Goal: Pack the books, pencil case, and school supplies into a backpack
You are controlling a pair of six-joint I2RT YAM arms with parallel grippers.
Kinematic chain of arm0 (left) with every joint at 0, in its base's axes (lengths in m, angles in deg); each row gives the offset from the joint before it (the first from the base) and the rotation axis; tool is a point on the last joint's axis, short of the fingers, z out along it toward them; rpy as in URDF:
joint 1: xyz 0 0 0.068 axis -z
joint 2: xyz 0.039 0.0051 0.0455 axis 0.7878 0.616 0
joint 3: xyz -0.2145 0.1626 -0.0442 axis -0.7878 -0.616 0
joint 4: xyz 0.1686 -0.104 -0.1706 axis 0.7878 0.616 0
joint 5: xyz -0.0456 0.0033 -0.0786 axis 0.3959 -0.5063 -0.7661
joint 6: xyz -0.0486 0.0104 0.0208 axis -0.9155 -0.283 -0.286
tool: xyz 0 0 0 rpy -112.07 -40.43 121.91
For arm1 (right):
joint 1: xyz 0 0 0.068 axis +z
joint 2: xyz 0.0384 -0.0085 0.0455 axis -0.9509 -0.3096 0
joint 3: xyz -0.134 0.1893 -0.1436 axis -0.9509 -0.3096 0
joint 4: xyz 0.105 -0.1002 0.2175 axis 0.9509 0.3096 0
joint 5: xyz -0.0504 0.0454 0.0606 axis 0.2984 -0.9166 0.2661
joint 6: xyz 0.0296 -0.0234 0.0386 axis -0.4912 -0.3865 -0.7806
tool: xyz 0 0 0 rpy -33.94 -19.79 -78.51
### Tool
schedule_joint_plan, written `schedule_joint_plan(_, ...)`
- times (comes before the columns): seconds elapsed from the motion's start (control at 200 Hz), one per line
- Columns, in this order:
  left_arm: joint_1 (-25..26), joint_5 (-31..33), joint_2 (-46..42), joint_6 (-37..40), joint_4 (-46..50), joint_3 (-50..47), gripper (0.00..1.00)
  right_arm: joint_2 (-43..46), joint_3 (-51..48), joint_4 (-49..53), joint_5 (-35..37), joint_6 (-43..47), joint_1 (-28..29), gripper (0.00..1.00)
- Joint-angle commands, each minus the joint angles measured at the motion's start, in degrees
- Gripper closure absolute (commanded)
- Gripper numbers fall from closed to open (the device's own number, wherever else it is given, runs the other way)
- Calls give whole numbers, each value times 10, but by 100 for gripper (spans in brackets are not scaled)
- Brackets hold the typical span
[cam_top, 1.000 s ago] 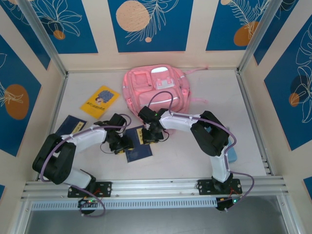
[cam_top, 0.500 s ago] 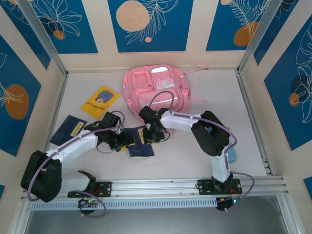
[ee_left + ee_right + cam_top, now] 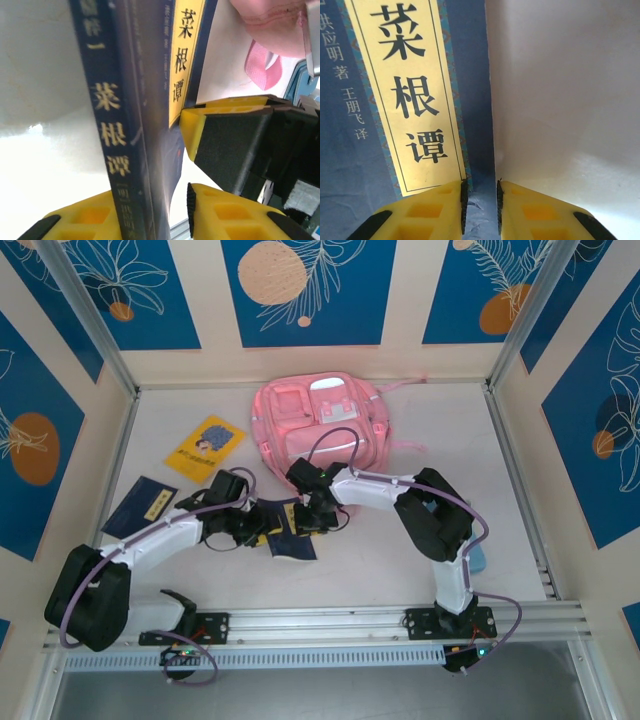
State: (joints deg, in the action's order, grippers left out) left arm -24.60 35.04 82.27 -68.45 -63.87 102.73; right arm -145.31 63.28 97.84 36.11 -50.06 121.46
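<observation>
While right fingers (image 3: 435, 212) clamp the navy book (image 3: 350, 150), left fingers (image 3: 230, 217) seemingly grip it too.

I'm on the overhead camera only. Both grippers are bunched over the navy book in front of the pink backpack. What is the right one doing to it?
Observer: The right gripper is pinched shut on the edge of the navy book, just beside its yellow title strip.
Operator: And the left one?
Observer: The left gripper straddles the book's spine, a jaw on each side. I can't tell whether it has clamped fully.
Operator: Anything printed on that spine?
Observer: Yes, gold characters run down its dark length.
</observation>
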Motion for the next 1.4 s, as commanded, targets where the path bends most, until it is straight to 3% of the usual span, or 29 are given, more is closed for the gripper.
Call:
schedule_joint_plan(0.0, 0, 23, 1, 18, 25, 8, 74, 43, -16, 16, -14, -21, 8, 71)
schedule_joint_plan(0.075, 0, 31, -9, 22, 31, 12, 82, 86, -17, 5, -9, -35, 6, 63)
schedule_joint_plan(0.2, 0, 31, -25, 28, 44, 35, 100, 168, -41, -31, -16, -43, -7, 42)
schedule_joint_plan(0.41, 0, 49, -64, 15, 67, 108, 100, 341, -160, -153, -95, -102, -77, 18)
schedule_joint_plan(0.58, 1, 69, -86, -50, 32, 161, 100, 436, -228, -200, -149, -181, -132, 3)
schedule_joint_plan(0.735, 1, 89, -84, -129, -46, 182, 100, 487, -289, -301, -211, -311, -172, 1)
schedule_joint_plan(0.875, 1, 94, -64, -163, -78, 212, 100, 498, -284, -319, -252, -394, -188, 0)
schedule_joint_plan(1.195, 1, 60, -54, -256, -170, 201, 100, 468, -261, -389, -280, -578, -190, 1)
schedule_joint_plan(1.395, 2, 66, -70, -281, -172, 201, 100, 454, -263, -433, -259, -651, -188, 0)
